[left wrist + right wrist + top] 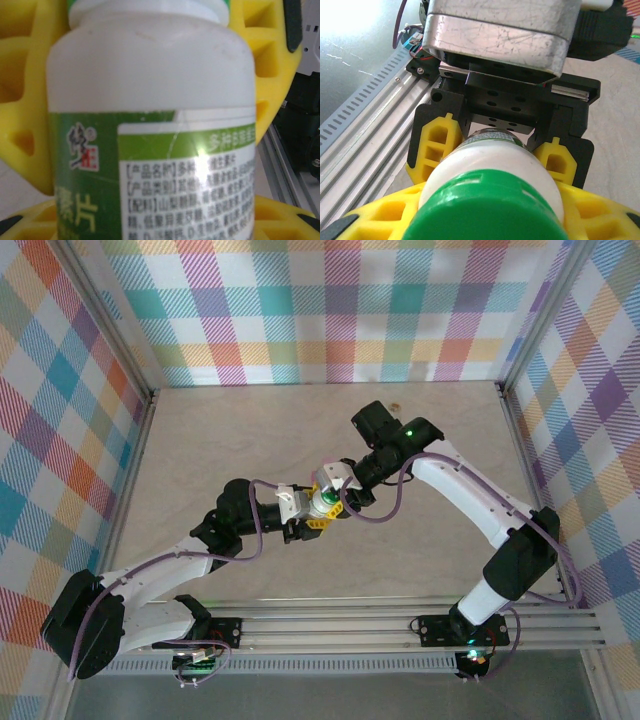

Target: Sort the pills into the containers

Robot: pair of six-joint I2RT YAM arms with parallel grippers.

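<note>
A white bottle (322,503) with a green cap is held in the air over the middle of the table, between both arms. In the left wrist view its green-labelled body (150,100) sits between my left gripper's (160,220) yellow fingers (285,215), which press on its sides. My right gripper (485,220) is shut round the green cap (485,210). The left gripper's fingers (437,145) flank the bottle body (490,160) behind it. The pills are out of view.
A small tan speck (397,405) lies on the far part of the beige table (250,430); it is too small to identify. Plaid walls enclose three sides. An aluminium rail (400,625) runs along the near edge.
</note>
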